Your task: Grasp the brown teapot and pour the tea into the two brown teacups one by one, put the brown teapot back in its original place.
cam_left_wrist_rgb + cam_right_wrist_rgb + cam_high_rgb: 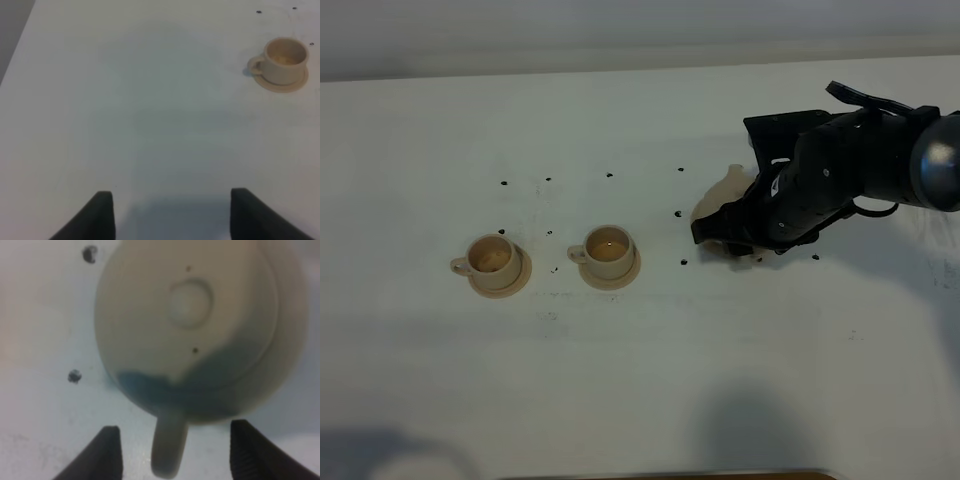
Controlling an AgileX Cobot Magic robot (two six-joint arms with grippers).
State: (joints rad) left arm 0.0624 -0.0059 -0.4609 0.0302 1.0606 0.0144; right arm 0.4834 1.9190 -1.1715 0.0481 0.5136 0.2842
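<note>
The brown teapot [724, 192] is mostly hidden under my right arm in the high view. The right wrist view shows it from above, with its knobbed lid [190, 302] and its loop handle [169, 450]. My right gripper [172, 456] is open, one finger on each side of the handle and neither touching it; the same gripper [728, 236] sits low over the pot. The two brown teacups [492, 258] [608, 250] stand upright on their saucers to the left. One teacup [285, 57] also shows in the left wrist view, far from my open left gripper [170, 216].
Small black dots [610, 175] mark the white table [640, 380] around the cups and the pot. A paler rim [296, 330] shows around the pot's far side. A dark edge [670, 476] runs along the table's front.
</note>
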